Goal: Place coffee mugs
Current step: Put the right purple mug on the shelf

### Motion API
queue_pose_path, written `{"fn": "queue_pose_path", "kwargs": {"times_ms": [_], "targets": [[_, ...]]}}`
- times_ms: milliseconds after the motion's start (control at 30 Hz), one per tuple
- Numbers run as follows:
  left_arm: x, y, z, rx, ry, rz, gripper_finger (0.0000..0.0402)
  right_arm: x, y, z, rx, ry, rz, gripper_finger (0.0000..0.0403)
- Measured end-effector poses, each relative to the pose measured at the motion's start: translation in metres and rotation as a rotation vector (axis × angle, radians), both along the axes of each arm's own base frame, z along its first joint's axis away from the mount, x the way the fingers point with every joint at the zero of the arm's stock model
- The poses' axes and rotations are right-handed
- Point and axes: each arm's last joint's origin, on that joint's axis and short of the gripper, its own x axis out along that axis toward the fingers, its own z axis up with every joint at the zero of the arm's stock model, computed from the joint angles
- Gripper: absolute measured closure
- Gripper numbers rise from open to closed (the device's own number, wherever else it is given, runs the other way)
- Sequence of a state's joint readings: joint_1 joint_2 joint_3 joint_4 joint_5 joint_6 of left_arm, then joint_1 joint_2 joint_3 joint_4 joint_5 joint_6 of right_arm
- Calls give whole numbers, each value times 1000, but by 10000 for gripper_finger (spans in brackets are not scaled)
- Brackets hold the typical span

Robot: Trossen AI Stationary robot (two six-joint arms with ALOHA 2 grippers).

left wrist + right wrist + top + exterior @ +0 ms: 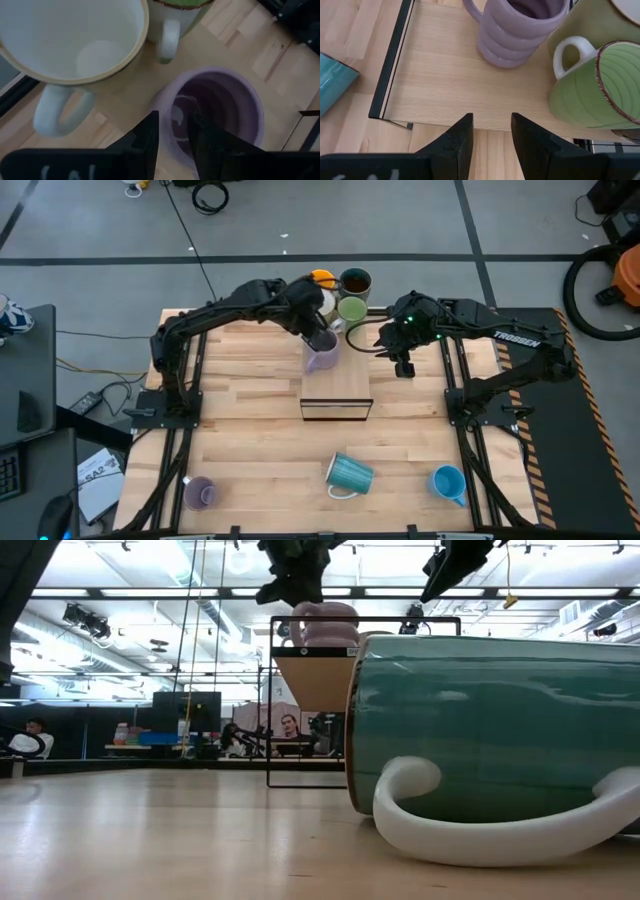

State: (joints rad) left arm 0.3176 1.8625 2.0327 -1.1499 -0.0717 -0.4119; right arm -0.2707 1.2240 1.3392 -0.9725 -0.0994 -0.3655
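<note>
A lilac mug (320,358) stands upright on the wooden top of a small black-framed shelf (337,392) at mid-table, and my left gripper (320,340) is part open around its rim. In the low view that mug (323,625) sits on the shelf top under the gripper (295,585). My right gripper (402,366) hangs open just right of the shelf, touching nothing; in its wrist view its fingers (492,120) point at the shelf's edge. Orange (322,277), dark teal (355,281), pale (326,302) and green (351,308) mugs stand behind. My left gripper (172,116) straddles the lilac mug's rim (164,100), on the side next to the pale mug. One finger (200,135) is inside the mug and the other (147,137) outside, not pinching the wall. The fingers point down from above. The mug is upright on the shelf top.
A ribbed teal mug (349,474) lies on its side near the table's near edge and fills the low view (490,730). A bright blue mug (448,482) stands near right, a second lilac mug (198,493) near left. The green mug (600,85) sits close to the lilac one on the shelf.
</note>
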Motion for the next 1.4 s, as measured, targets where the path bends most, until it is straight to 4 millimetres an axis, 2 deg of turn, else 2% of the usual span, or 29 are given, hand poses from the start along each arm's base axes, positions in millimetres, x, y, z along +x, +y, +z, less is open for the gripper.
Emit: {"fn": "queue_pose_path", "kwargs": {"times_ms": [300, 433, 633, 867, 1033, 1200, 1400], "targets": [[-15, -11, 18, 5, -30, -24, 294, 0, 0, 0, 4, 0, 3, 265], [-25, -29, 33, 7, -63, -63, 294, 0, 0, 0, 7, -1, 5, 265], [-30, -70, 43, -10, -79, -163, 295, 0, 0, 0, 7, -1, 6, 265], [-23, -119, 35, -1, -33, -295, 295, 0, 0, 0, 9, -3, 3, 265], [-14, -141, 25, 52, 2, -294, 295, 0, 0, 0, 7, -8, 3, 265], [-7, -149, 13, 78, 48, -301, 295, 1, 0, 0, 7, -9, 3, 265], [-4, -140, 8, 75, 81, -266, 294, 1, 0, 1, 8, -9, 4, 265]]}}
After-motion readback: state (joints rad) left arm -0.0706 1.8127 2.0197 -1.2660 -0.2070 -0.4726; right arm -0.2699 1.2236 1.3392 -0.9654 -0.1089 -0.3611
